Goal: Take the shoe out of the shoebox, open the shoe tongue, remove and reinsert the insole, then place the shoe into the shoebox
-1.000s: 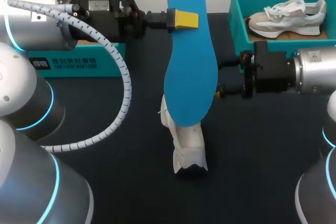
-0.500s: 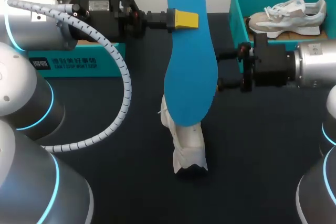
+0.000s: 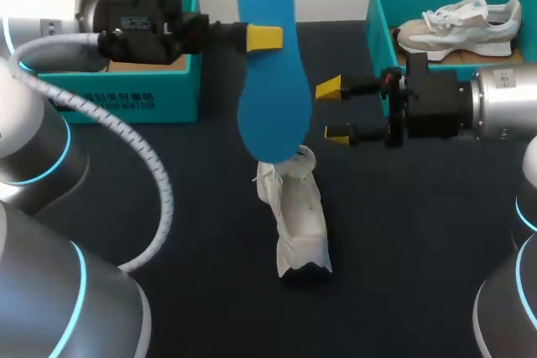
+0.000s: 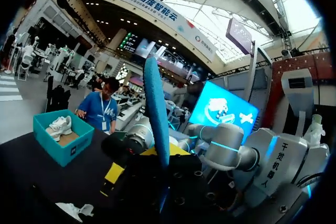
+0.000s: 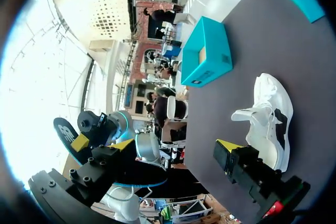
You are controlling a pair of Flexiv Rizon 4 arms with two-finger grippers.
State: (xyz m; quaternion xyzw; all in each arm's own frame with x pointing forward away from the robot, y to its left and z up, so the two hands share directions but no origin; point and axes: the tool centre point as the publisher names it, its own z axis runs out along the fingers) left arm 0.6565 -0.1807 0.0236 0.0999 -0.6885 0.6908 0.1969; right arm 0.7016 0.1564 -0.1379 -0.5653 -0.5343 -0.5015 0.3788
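Head view, left end effector [image 3: 267, 38] clamped on insole [image 3: 273, 98], right end effector [image 3: 334, 111] apart, shoe [image 3: 300, 215] beneath, shoebox [image 3: 382, 39] behind

You have a dark table [image 3: 419, 232] under the whole work area. At its far right corner stands an open teal box [image 3: 380, 35]. Inside lies a white and beige sneaker [image 3: 457, 27], toe towards the box's left wall, white laces loose, on a brown cardboard floor [image 3: 474, 57]. The left wrist view confirms the box [image 4: 59, 149] and the sneaker [image 4: 60, 126] in it.
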